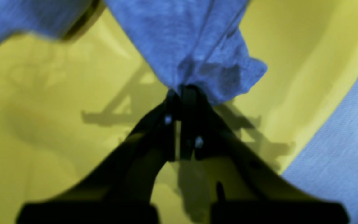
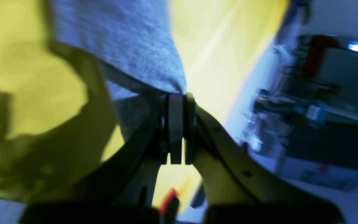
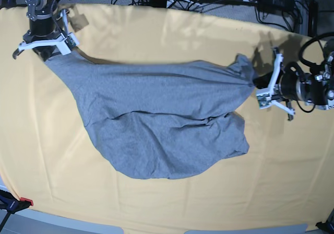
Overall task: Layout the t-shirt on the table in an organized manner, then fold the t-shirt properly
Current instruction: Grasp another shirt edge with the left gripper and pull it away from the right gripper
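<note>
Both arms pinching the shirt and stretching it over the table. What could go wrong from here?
1. The left gripper holds only a small bunched tuft of the t-shirt; more tension may pull it free.
2. The right gripper pinches right at a fabric edge, so it could slip too.
3. The lower half of the shirt lies crumpled and rounded on the table; laid down this way, the wrinkles likely stay.

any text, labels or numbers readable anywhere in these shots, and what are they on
None can be read.
t-shirt: only plain grey fabric shows in every view; no lettering is visible on the side facing up.
table: yellow cloth, no marks.
Gear beyond the table's far edge in the base view and the background clutter in the right wrist view: any labels are too small or blurred to read.
</note>
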Available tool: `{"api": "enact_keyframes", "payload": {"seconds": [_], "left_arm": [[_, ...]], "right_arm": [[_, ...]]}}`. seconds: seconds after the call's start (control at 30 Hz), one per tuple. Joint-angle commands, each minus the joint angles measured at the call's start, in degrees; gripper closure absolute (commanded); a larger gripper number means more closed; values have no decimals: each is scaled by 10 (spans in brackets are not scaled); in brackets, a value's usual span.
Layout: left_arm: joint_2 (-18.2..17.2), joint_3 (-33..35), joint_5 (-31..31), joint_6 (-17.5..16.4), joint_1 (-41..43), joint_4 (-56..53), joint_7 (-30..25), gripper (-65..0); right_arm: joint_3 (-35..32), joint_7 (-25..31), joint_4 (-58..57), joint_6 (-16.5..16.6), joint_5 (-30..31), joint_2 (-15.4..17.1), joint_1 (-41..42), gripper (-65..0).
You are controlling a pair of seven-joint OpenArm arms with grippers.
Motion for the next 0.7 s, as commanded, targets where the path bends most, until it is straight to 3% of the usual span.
{"api": "enact_keyframes", "payload": {"seconds": [0.0, 0.2, 0.37, 0.57, 0.63, 0.67], "left_arm": [[-24, -5, -4, -3, -11, 6, -7, 0], [-84, -5, -23, -3, -11, 6, -4, 0], [-103, -5, -179, -3, -10, 7, 87, 0], [-103, -5, -342, -3, -9, 7, 267, 0], [-103, -5, -399, -3, -9, 7, 267, 0], [-103, -5, -399, -3, -9, 7, 267, 0]], "right_arm": [[12, -12, 11, -11, -16, 12, -11, 0], [65, -12, 12, 11, 0, 27, -82, 0], [76, -12, 12, 72, 70, 26, -122, 0], [76, -11, 12, 90, 74, 28, -159, 0], [75, -11, 12, 101, 74, 28, -177, 0], [75, -11, 14, 103, 74, 29, -184, 0]]}}
